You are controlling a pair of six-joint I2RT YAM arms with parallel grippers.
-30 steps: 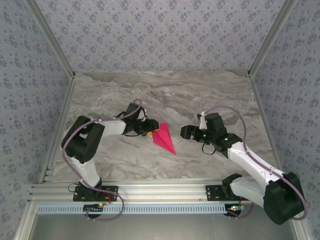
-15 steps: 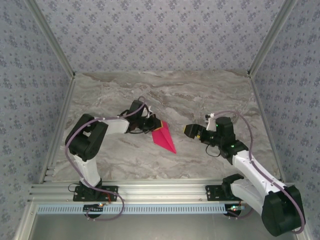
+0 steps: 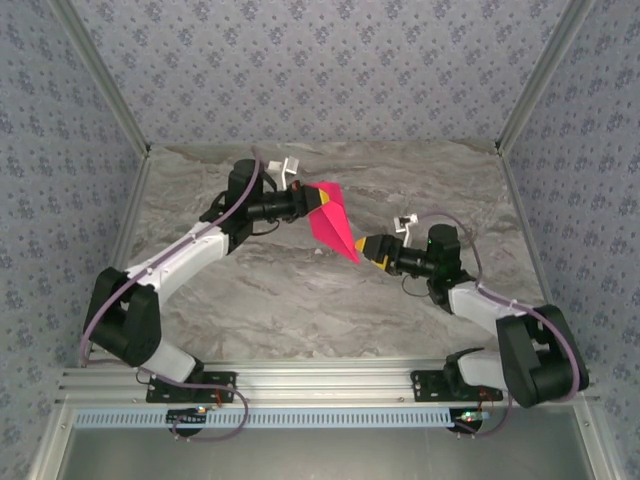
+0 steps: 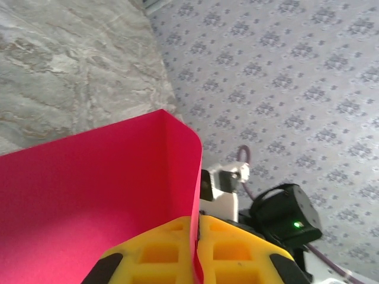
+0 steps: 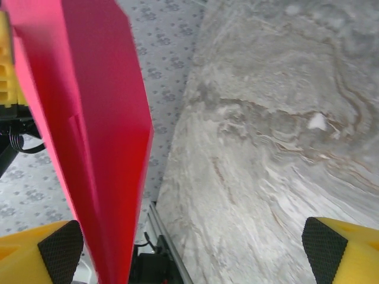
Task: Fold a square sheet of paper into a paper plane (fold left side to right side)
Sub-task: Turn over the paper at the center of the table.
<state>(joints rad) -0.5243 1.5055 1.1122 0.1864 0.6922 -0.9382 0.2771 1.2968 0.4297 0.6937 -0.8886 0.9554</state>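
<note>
Paper (image 3: 333, 222), folded to a narrow pointed shape, hangs in the air over the middle of the desk (image 3: 300, 310), somewhat toward its far edge. The left gripper (image 3: 314, 203) is clenched on its wide end, the fold pinched between the yellow fingers. The right gripper (image 3: 372, 250) is released, jaws wide, and the pointed end seems to reach between them, close to one pad. I judge this to be a hand-over for the next crease; the right gripper must close on the tip without tearing it.
</note>
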